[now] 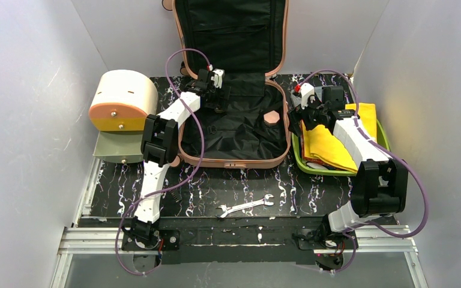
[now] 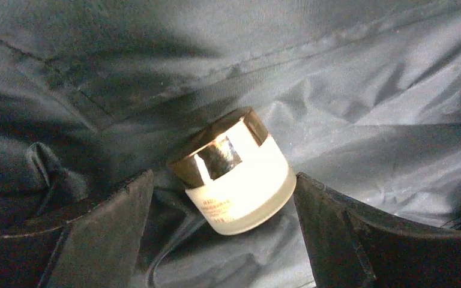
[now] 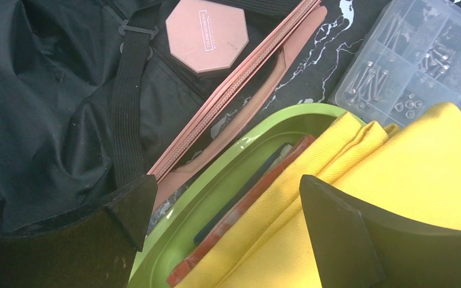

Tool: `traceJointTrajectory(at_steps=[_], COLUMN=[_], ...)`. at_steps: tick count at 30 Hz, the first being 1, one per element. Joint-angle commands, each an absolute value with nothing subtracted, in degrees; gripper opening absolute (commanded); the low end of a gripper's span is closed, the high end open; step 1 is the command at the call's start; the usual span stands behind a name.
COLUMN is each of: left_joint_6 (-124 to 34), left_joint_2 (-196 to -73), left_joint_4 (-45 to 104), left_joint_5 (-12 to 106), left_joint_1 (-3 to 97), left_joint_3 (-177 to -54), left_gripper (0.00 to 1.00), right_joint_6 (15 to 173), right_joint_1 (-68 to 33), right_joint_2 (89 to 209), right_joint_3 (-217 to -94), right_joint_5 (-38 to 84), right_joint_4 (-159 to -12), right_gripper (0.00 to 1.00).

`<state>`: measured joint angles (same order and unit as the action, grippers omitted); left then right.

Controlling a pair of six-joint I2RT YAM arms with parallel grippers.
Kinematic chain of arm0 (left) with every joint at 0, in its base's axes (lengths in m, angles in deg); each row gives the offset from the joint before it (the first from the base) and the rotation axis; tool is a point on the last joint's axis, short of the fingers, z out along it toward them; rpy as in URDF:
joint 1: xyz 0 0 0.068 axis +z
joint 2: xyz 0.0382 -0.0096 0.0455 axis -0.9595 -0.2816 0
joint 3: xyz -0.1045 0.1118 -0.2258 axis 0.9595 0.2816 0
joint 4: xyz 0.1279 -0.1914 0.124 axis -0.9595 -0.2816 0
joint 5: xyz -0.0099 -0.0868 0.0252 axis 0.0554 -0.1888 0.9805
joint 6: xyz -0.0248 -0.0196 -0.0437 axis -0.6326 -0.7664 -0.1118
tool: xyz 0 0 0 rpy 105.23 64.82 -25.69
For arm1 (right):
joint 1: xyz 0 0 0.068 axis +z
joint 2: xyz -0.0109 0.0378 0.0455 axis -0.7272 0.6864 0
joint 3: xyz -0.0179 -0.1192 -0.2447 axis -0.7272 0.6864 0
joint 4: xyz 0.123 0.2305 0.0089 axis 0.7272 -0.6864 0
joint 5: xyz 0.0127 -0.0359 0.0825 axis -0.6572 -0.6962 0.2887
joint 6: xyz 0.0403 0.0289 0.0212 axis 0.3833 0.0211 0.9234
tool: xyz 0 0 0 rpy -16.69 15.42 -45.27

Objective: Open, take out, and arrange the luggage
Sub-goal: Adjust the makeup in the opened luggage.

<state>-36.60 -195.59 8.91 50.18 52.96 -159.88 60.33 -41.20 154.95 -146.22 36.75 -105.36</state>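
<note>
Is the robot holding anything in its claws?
Nothing. The left claw is open around the gold-lidded jar, not touching; the right claw is open near the yellow cloth.

The luggage is laid open at the middle of the table's rear edge, with its lid stood up behind it. An octagonal box is placed inside, toward the right wall. A jar is found tilted on the lining. At the left edge, a drum-shaped box is set on a low base, just beside the luggage. To the right, a tray is set against the luggage, with a folded cloth in it. A compartment box of screws is seen behind the tray. A wrench is laid near the front edge, before the luggage.
</note>
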Motion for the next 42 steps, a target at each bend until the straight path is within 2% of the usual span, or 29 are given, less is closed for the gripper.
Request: traceJointTrajectory(at_steps=[1, 9, 12, 14, 21, 25, 37, 42], left_joint_6=[-39.07, -42.98, -43.43, -43.51, -42.13, -40.21, -30.19, -24.85], left_joint_2=[-195.69, -200.19, -201.14, -201.20, -197.95, -195.30, -183.11, -180.47], left_joint_4=[9.65, 9.43, 9.44, 9.63, 12.71, 14.55, 21.62, 24.35], left_joint_5=[49.12, 45.44, 45.24, 44.89, 42.20, 40.62, 35.22, 34.74], left_joint_1=[53.43, 53.67, 53.76, 53.74, 53.70, 53.72, 53.46, 52.01], left_joint_3=[-164.25, -167.68, -168.10, -167.88, -163.12, -160.48, -144.13, -137.03], left_gripper=[0.86, 0.86, 0.82, 0.75, 0.41, 0.33, 0.33, 0.44], right_joint_6=[60.24, 60.22, 60.14, 60.00, 59.82, 59.82, 59.56, 59.76], right_joint_1=[-41.51, -41.47, -41.51, -41.47, -41.47, -41.47, -41.55, -41.62], right_joint_2=[155.51, 155.73, 155.69, 155.68, 155.52, 155.42, 155.32, 155.60], right_joint_3=[-145.71, -145.71, -145.71, -145.71, -145.78, -145.80, -145.80, -145.80], right_joint_5=[38.84, 39.10, 39.19, 39.27, 39.39, 39.64, 40.10, 40.43], right_joint_4=[-104.55, -104.63, -104.64, -104.73, -104.90, -104.99, -105.17, -105.28], right_gripper=[0.98, 0.98, 0.98, 0.98, 0.98, 0.98, 0.98, 0.98])
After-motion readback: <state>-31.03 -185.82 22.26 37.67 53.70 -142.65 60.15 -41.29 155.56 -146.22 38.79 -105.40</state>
